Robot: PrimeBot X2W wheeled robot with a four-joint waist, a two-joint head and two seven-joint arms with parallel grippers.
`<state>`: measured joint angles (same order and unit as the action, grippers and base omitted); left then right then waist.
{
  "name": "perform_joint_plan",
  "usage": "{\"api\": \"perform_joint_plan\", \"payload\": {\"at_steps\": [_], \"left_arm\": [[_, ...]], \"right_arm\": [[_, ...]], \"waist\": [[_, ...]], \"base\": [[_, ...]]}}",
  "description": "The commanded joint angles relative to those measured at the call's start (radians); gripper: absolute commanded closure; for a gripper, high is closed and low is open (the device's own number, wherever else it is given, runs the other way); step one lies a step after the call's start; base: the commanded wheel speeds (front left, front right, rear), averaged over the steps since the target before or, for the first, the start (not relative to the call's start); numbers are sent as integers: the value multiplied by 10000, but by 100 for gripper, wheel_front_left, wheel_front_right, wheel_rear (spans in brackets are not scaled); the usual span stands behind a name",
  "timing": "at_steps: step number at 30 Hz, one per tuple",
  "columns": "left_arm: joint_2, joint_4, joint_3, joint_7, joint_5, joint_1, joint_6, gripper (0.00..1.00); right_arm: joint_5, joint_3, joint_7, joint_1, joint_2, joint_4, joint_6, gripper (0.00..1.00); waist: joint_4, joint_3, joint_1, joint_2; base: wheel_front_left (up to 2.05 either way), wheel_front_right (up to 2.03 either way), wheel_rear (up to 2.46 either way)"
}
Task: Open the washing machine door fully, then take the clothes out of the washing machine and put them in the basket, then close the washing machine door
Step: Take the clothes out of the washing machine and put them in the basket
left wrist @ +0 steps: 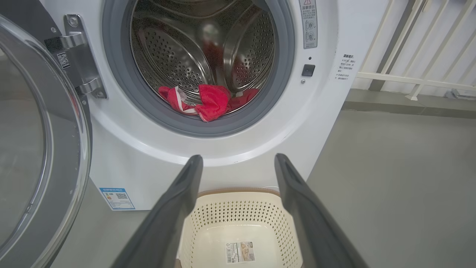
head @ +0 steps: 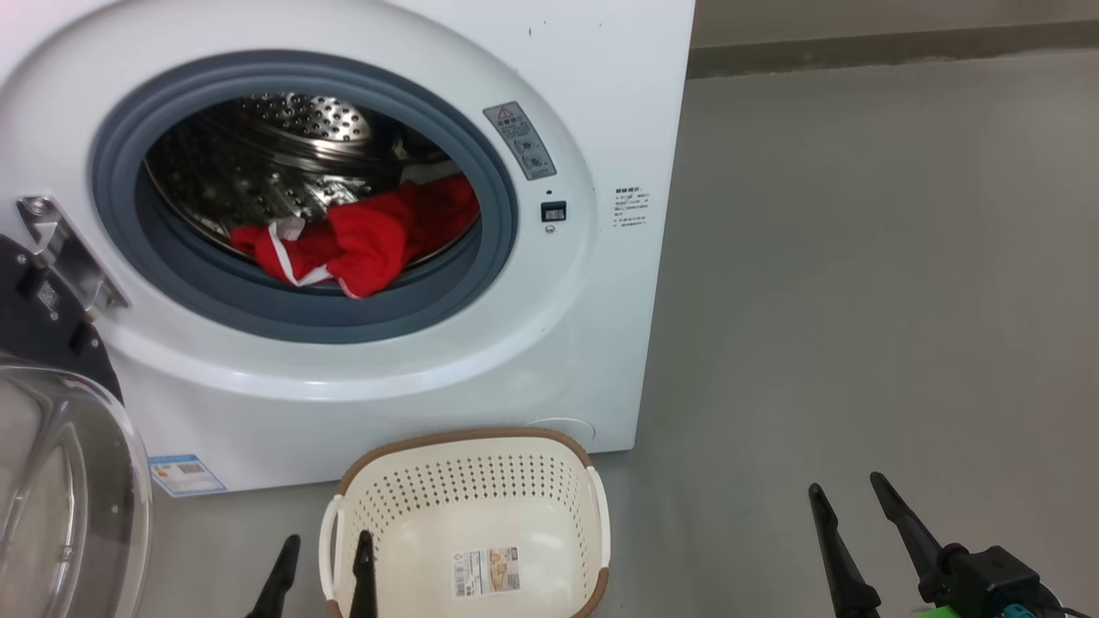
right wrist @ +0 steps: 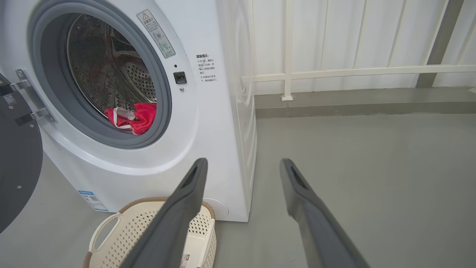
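The washing machine door (head: 60, 481) stands open on its hinge (head: 64, 249) at the left of the washing machine (head: 601, 103), its clear porthole bulging at the lower left of the head view. The clothes (head: 369, 236), a red bundle with white trim, lie at the bottom front of the steel drum, and one fold droops onto the blue-grey gasket (head: 283, 322). The basket (head: 464, 435) sits on the grey floor (head: 859, 257) just in front of the machine, below the drum opening, with nothing in it but a paper label (head: 487, 571) on its bottom. The left end effector (head: 326, 549) is spread wide and holds nothing. One finger is outside the basket's left handle and the other is over its left inner edge. From its wrist view the two fingers frame the basket and aim at the machine's front panel, with the clothes higher up and well apart from the tips. The right end effector (head: 846, 485) is equally wide and empty, over bare floor to the right of the basket and machine, with the clothes far off to its left.
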<state>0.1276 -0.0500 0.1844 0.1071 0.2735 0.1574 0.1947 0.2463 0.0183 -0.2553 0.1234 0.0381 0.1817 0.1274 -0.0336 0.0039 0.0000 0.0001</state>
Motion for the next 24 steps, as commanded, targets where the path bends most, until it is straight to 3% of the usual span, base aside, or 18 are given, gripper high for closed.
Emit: {"api": "perform_joint_plan", "payload": {"at_steps": [1,11,24], "left_arm": [[44,-134,-244,11,-31,-599,59,0],[-227,1675,139,-37,114,-2267,-201,0],[-362,5744,140,-286,884,-6211,-1325,0]], "right_arm": [[35,239,-65,-307,122,-272,33,0],[-74,156,-65,-798,122,-617,33,0],[29,178,-65,-1870,122,-1130,33,0]], "waist": [[6,155,0,-1],[-111,1420,0,-1],[-545,3617,0,-1]], "base": [[0,0,0],[0,0,0],[0,0,0]]}}
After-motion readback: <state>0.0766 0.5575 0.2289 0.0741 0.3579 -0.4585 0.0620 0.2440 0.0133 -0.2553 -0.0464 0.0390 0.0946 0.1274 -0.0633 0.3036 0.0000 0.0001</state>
